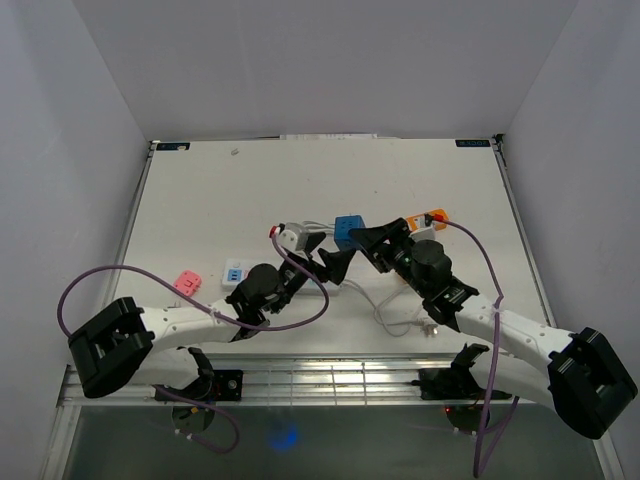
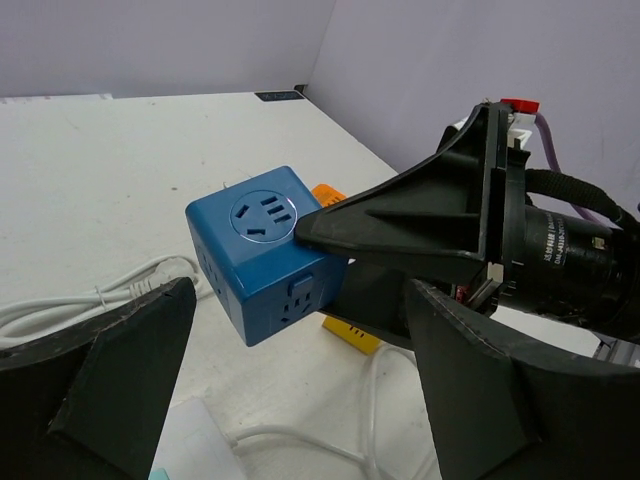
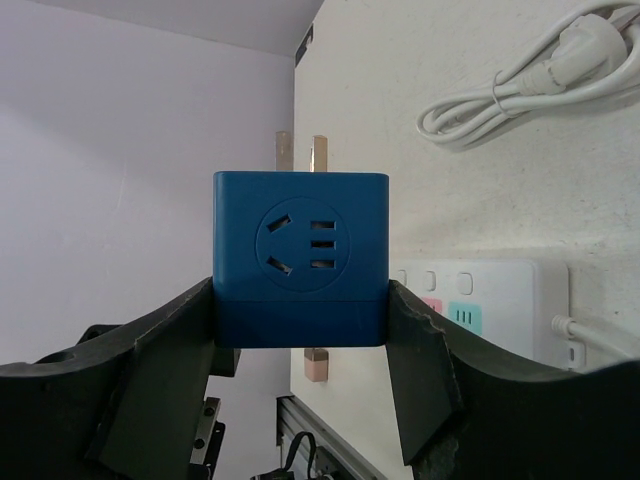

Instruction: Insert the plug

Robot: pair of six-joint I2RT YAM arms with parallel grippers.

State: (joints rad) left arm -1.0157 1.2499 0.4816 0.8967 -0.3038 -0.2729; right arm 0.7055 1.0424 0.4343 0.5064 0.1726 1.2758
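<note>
While the right gripper [image 3: 300, 300] pinches the blue plastic cube plug [image 3: 300, 260] by two opposite sides, the brass prongs stick out of the cube's far face and it hangs clear of the white tabletop [image 1: 200, 200] near the middle. Facing it, the left gripper [image 2: 298, 300] has its jaws spread wide and holds nothing, with one finger to either side of the cube. A white power strip [image 3: 480, 300] with pink and teal sockets lies below the cube. A white coiled cable [image 3: 530, 75] lies farther off, and a flat orange block [image 1: 432, 215] sits behind the right arm.
</note>
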